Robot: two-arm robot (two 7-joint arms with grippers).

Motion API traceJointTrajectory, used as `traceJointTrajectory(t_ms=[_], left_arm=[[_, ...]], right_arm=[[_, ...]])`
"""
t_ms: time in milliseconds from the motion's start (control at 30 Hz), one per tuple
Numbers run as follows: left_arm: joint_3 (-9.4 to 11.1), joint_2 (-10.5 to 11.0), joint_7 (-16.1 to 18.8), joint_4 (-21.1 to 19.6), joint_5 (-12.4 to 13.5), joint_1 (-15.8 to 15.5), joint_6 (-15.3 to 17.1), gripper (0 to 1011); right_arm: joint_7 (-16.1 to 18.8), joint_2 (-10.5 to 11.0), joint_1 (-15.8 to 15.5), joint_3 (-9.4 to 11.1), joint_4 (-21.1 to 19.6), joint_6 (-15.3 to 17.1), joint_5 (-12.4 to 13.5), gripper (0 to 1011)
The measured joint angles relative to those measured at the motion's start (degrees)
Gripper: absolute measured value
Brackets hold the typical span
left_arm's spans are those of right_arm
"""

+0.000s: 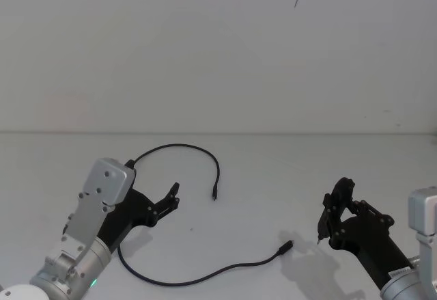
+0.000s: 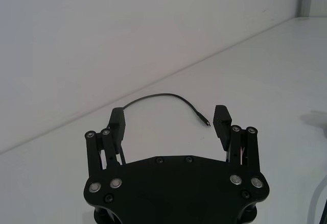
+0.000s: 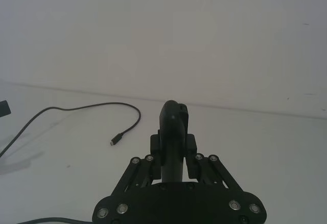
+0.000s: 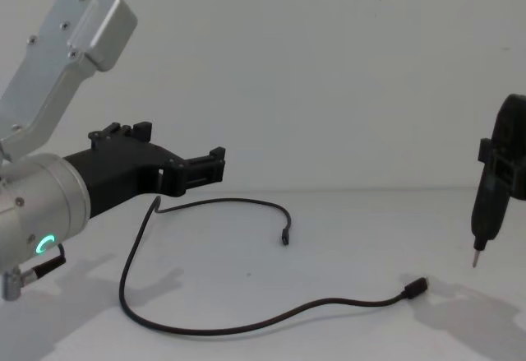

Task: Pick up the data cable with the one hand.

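On your left, the left gripper (image 1: 172, 197) (image 4: 215, 164) hangs above the white table (image 1: 273, 170), its jaws spread wide and holding nothing. In the left wrist view its two fingers frame the far arc of the data cable (image 2: 158, 95), with no contact between gripper and cord.

The data cable (image 1: 179, 145) (image 4: 329, 301) lies flat on the table. It runs out from under the left gripper, arcs far and right, and ends in a plug near the middle. The other run sweeps along the near side to a second plug further right.

On your right, the right gripper (image 1: 338, 201) (image 3: 173, 145) is clamped on a slim black tool (image 4: 491, 201), with the pin tip pointing down, clear of the table and apart from the cable.
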Motion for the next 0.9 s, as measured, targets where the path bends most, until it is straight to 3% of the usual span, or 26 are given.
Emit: traceJointTrajectory(t_ms=[500, 900], left_arm=[[0.0, 0.0, -0.6, 0.1, 0.0, -0.2, 0.0, 1001], [0.7, 1.5, -7.7, 0.5, -2.4, -1.6, 0.4, 1001]], right_arm=[[0.0, 0.0, 0.0, 0.0, 0.0, 0.0, 0.0, 263], [0.0, 0.0, 0.0, 0.0, 0.0, 0.0, 0.0, 263]])
